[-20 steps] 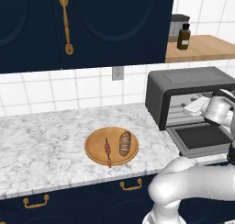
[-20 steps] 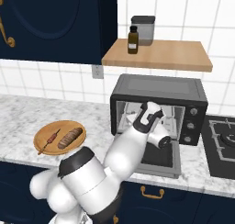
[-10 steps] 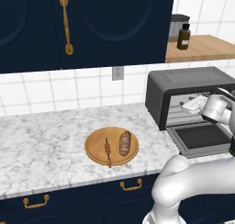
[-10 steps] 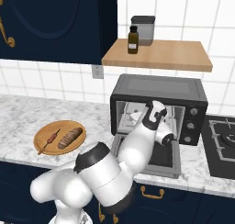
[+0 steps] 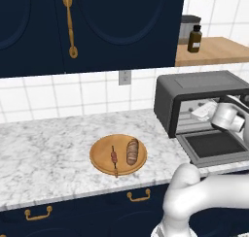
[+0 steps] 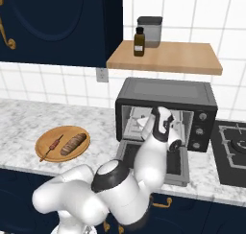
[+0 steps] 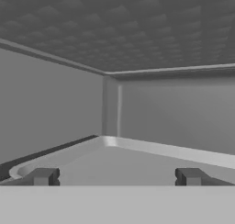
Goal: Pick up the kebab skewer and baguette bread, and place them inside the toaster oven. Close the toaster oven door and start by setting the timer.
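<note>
The kebab skewer (image 5: pixel 114 157) (image 6: pixel 54 145) and the baguette bread (image 5: pixel 132 152) (image 6: pixel 73 144) lie side by side on a round wooden plate (image 5: pixel 99 162) (image 6: pixel 45 154) on the marble counter. To their right stands the dark grey toaster oven (image 5: pixel 204 88) (image 6: pixel 166 90). Its door (image 5: pixel 214 144) (image 6: pixel 178 165) is folded down flat. My gripper (image 5: pixel 202 110) (image 6: pixel 143 122) (image 7: pixel 115 177) reaches into the oven's mouth, far from the plate. It is open, its fingertips (image 7: pixel 43 176) wide apart with nothing between them, facing the bare inner back corner.
The oven's knobs (image 6: pixel 201 130) sit on its right front. A wooden shelf (image 6: pixel 163 60) above carries a brown bottle (image 6: pixel 139 42) and a grey canister (image 6: pixel 150 30). A stove burner (image 6: pixel 235 144) lies right of the oven. Dark blue cabinets hang overhead.
My elbow and upper arm have swung to the right in front of the oven, while the hand has stayed in the oven's mouth. Plate, skewer and bread have not moved.
</note>
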Motion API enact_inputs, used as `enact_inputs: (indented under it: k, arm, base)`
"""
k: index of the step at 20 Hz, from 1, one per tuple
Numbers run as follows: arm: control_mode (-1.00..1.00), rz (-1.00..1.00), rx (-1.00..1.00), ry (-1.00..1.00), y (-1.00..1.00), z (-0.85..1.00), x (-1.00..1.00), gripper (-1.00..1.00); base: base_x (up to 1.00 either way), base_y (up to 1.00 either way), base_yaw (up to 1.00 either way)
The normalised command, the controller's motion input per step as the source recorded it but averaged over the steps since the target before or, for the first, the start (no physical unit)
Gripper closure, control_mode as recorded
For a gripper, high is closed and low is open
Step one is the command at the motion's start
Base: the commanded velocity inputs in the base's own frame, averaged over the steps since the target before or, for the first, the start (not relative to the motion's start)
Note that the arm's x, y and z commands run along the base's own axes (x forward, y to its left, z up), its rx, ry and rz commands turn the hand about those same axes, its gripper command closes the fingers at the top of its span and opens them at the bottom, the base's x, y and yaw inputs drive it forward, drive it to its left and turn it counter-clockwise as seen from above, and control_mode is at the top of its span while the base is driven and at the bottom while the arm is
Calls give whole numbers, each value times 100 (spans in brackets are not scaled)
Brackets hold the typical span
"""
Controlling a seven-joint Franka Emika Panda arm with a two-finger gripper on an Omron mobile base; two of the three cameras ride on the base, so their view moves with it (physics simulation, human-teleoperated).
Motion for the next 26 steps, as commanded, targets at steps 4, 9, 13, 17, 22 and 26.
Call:
enact_inputs:
  k: [4,9,13,17,22,26]
  arm:
    - [-100,0,0,10,0,-31,1,-100]
    - [-100,0,0,24,0,-51,-32,-100]
    - [-100,0,0,24,0,-57,-67,-100]
    - [-100,0,0,25,0,-47,-97,-100]
    - [-100,0,0,31,0,-20,-100,-100]
    - [-100,0,0,25,0,6,-96,-100]
  base:
    - [0,0,0]
    - [0,0,0]
    - [0,0,0]
    - [0,0,0]
    - [0,0,0]
    - [0,0,0]
